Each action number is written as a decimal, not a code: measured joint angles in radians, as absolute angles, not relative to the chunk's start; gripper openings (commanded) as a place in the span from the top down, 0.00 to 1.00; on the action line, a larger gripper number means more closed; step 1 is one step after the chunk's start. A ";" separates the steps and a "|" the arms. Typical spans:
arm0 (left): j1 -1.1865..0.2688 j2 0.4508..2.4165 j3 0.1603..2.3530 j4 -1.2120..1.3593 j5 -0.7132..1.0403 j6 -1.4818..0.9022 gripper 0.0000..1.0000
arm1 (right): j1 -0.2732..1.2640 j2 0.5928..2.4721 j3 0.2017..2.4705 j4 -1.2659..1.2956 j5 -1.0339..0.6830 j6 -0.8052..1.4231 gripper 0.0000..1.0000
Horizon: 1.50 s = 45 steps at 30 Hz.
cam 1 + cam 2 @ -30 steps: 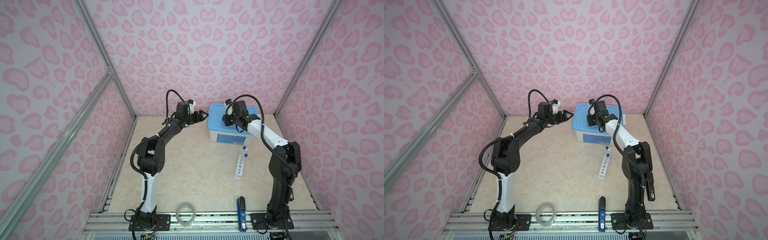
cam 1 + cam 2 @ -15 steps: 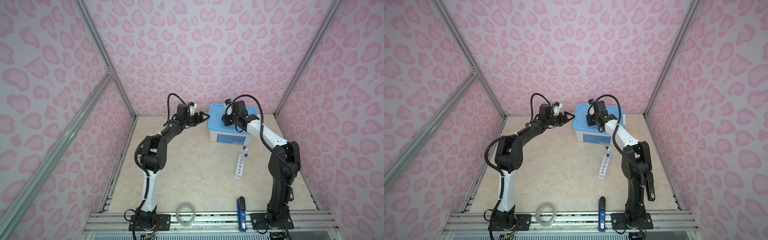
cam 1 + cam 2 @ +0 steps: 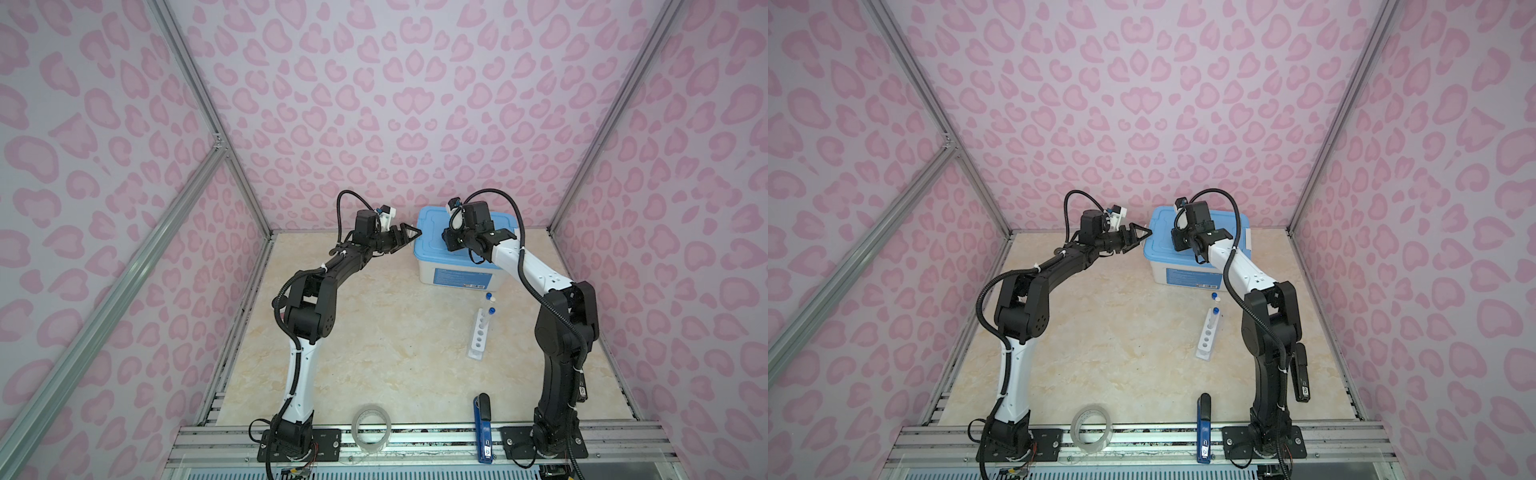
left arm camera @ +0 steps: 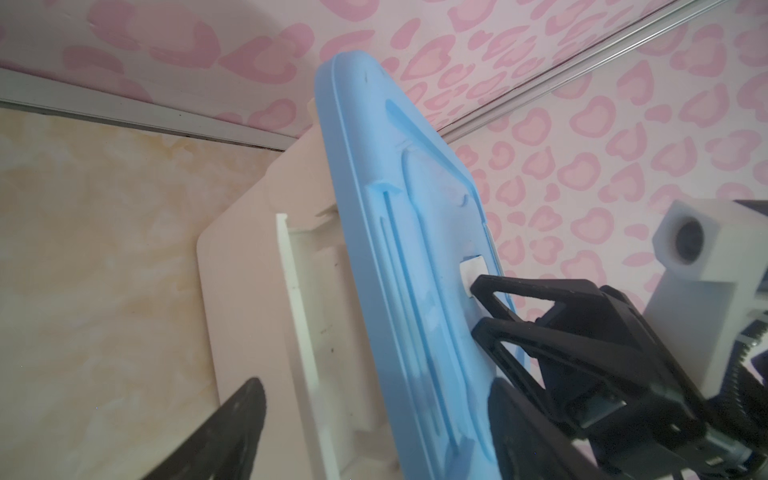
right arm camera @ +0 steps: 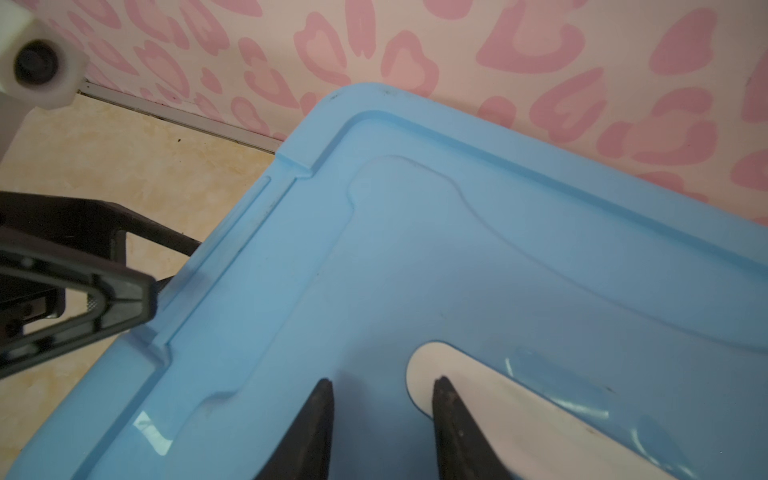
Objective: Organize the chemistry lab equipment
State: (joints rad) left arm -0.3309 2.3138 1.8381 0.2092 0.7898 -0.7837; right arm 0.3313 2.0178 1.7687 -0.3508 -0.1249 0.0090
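the white plastic five-hole rack (image 3: pixel 478 338) stands on the beige marbled worktop (image 3: pixel 374 332) with one thin clear blue-capped tube (image 3: pixel 487 322) in its end hole, near the white box with a ridged light-blue lid (image 3: pixel 430 245). the left gripper (image 3: pixel 410 235) is wide open around the lid's edge. the right gripper (image 5: pixel 382 380) is over the lid, jaws apart and empty.

Both arms rise from their bases at the near edge and lean toward each other at the far middle. The left arm (image 3: pixel 301 365) stretches long and fairly low, elbow bent outward, forearm slanting up to a level wrist. The left gripper (image 3: pixel 409 236) points sideways toward the right arm (image 3: pixel 528 266), jaws spread wide. The right arm bends at a high elbow, wrist tipped down. The right gripper (image 5: pixel 382 388) points downward, jaws partly apart, nothing clamped between them.
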 measured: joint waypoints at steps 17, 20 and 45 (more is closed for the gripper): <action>-0.335 2.330 1.840 0.234 0.815 -0.806 0.25 | 0.331 2.022 1.769 -0.341 -0.124 0.012 0.60; -0.334 2.329 1.842 0.226 0.808 -0.789 0.27 | 0.331 2.022 1.769 -0.341 -0.124 0.012 0.60; -0.344 2.317 1.894 0.088 0.727 -0.677 0.46 | 0.327 2.027 1.771 -0.334 -0.123 0.015 0.60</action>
